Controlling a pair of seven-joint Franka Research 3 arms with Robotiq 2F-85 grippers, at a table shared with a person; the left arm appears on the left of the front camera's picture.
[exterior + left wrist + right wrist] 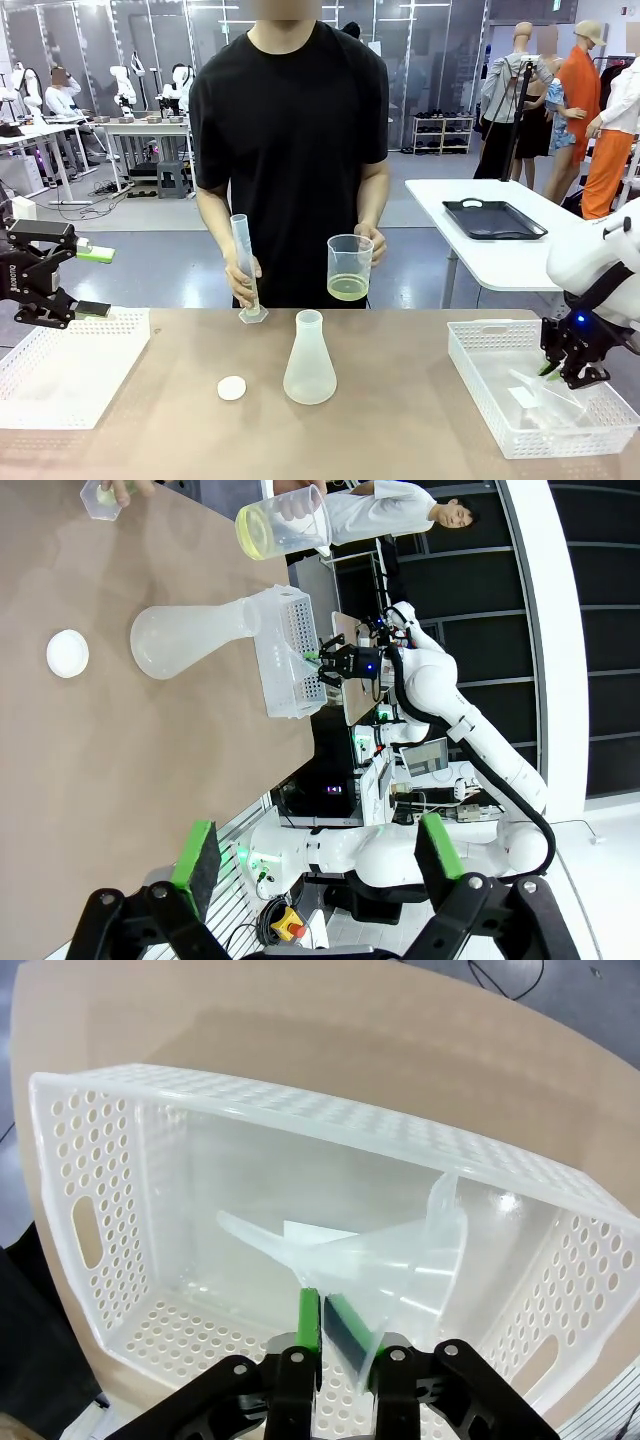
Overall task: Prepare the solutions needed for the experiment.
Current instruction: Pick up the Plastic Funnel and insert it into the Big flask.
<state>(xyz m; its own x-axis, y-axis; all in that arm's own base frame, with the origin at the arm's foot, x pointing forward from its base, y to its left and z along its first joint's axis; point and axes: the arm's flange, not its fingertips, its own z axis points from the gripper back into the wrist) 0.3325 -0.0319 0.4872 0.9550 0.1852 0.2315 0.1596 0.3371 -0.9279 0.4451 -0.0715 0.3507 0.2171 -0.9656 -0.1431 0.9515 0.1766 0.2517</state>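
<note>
The solutions (347, 288) are a shallow pale yellow-green layer in a clear beaker (349, 262) held up by the person's hand at the far edge; the left wrist view shows the beaker (283, 522) too. The person's other hand holds a graduated cylinder (243, 262) upright on the table. An empty conical flask (309, 360) stands mid-table with a white round cap (231, 388) beside it. My right gripper (322, 1310) is down in the right basket (480, 352), shut on the wall of a clear funnel (400, 1250). My left gripper (95, 282) hangs open above the left basket.
A white perforated basket (60, 365) sits at the table's left front under my left gripper. The right basket's walls (330, 1120) surround my right gripper closely. Bare brown tabletop (400, 420) lies between the flask and the right basket.
</note>
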